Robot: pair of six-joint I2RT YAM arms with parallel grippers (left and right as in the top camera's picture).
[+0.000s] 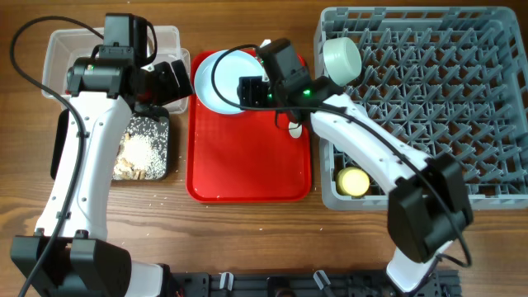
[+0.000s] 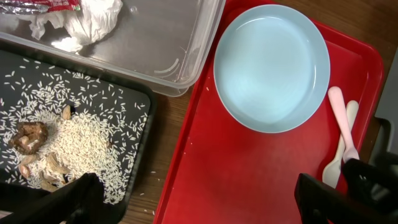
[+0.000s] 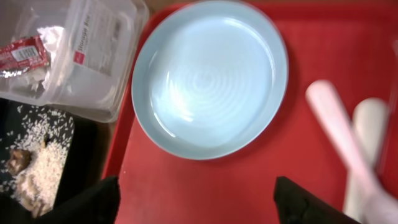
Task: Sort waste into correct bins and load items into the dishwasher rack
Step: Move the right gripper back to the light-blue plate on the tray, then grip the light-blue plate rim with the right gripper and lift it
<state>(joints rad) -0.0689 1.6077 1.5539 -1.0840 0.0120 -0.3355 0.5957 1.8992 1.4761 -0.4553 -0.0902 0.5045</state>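
The light blue plate (image 1: 219, 78) lies at the back of the red tray, also in the left wrist view (image 2: 272, 65) and the right wrist view (image 3: 210, 78). The pink and white utensils lie to its right (image 3: 351, 149). My right gripper (image 1: 252, 89) hovers open over the plate's near edge (image 3: 196, 199), empty. My left gripper (image 1: 169, 81) is open and empty (image 2: 199, 202), straddling the gap between the black tray and the red tray. Rice scraps (image 2: 74, 146) fill the black tray (image 1: 161, 161). White paper (image 2: 87, 22) and the red packet (image 3: 22, 53) lie in the clear tub (image 1: 66, 45). The pale green bowl (image 1: 342, 58) and the yellow cup (image 1: 355, 181) sit in the grey rack (image 1: 445, 107). The light blue bowl is out of view.
The red serving tray (image 1: 247, 165) lies between the bins and the rack. A few rice grains lie on the wooden table (image 2: 169, 168) beside the black tray. The right arm reaches across the rack's left edge.
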